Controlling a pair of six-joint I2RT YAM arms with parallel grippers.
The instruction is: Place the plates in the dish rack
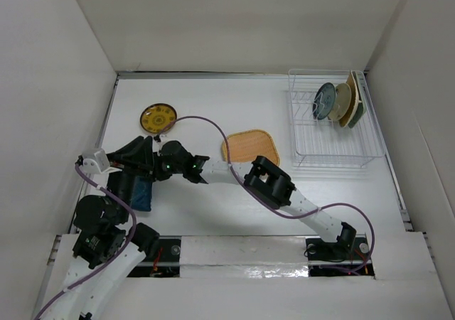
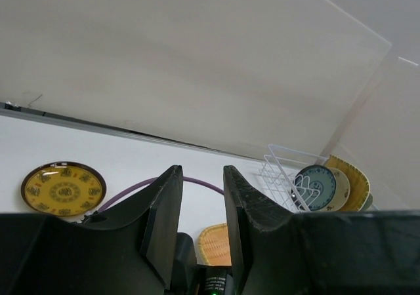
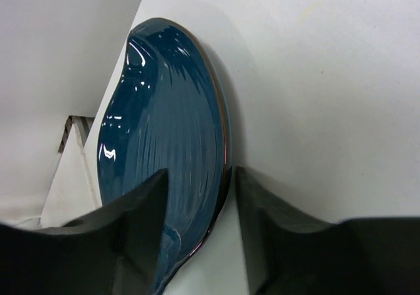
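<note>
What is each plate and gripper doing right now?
dish rack: holds several plates standing on edge.
yellow plate: flat on the table, not racked.
wooden plate: flat on the table, not racked.
blue plate: outside the rack, rim between the fingers of the right gripper.
left gripper: open, empty.
right gripper: open around the blue plate's rim.

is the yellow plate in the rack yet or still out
Out. The round yellow dark-patterned plate lies flat on the white table, far left of the white wire dish rack.

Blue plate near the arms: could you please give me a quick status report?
Left gripper open, empty. Right gripper open, astride blue plate rim. Tan plate lies toward dish rack.
</note>
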